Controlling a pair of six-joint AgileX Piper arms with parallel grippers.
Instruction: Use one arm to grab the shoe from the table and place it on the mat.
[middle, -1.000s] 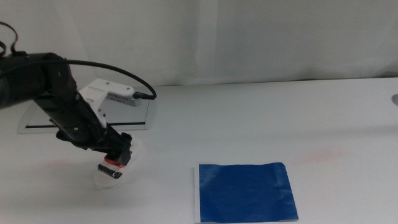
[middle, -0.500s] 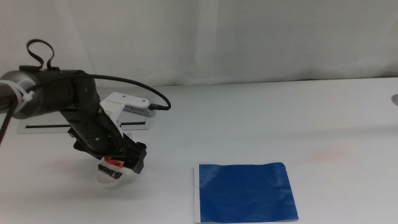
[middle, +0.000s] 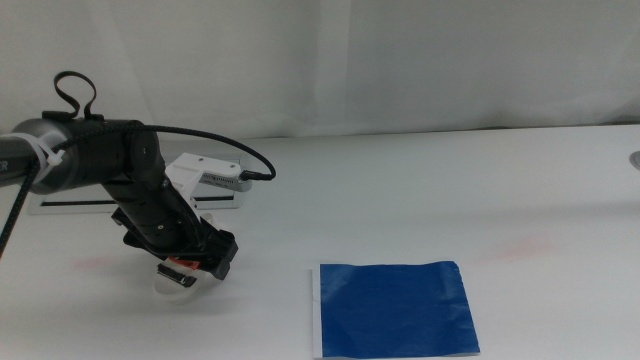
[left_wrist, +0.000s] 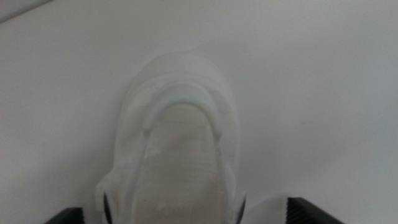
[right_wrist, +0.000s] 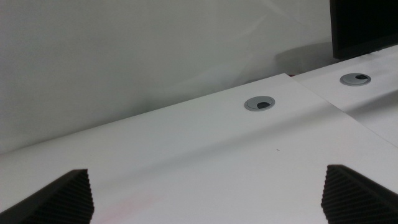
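Shoe (left_wrist: 177, 149) down on the desk (middle: 420, 190), well left of the mat (middle: 393, 308). Left gripper (middle: 195, 268) lowered over it, jaws spread either side, not yet clamped. Lift and carry to mat all remaining. Right gripper parked off-scene, jaws released.

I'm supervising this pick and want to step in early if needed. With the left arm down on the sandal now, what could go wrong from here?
The left gripper has its jaws at the sides of the shoe, seen only at the picture's edge; a shallow hold might let it slip or tilt on lifting.

The mat lies apart from the shoe, toward the table's near edge, so a short carry could leave the shoe partly off it.
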